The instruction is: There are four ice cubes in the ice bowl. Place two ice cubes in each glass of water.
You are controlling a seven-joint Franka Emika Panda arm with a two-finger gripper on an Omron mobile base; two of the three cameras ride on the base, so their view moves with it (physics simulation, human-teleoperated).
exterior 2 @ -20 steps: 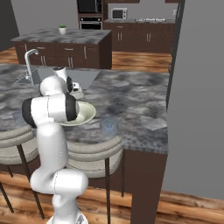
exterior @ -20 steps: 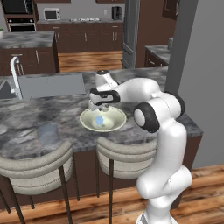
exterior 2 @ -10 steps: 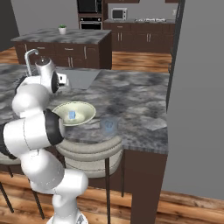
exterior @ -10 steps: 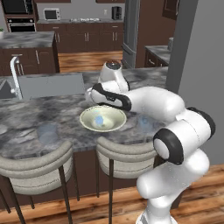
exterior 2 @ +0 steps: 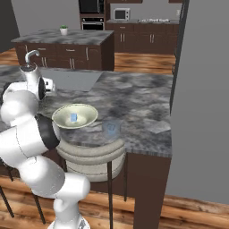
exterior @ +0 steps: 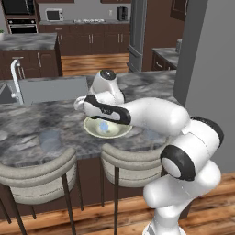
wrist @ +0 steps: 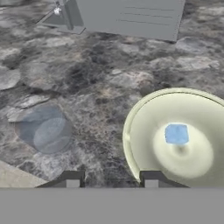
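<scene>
one ice cube (wrist: 176,133) visible, lying at the middle of the ice bowl (wrist: 144,114). gripper (wrist: 112,178) open, empty as far as visible, hovering over counter (wrist: 109,70) beside bowl's rim. nearer glass (wrist: 46,130) well off the opposite way, across the fingertips (wrist: 72,179).

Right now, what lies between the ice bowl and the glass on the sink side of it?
Nothing: in the hand view only bare marbled counter separates the ice bowl from that glass. One ice cube sits in the bowl.
</scene>
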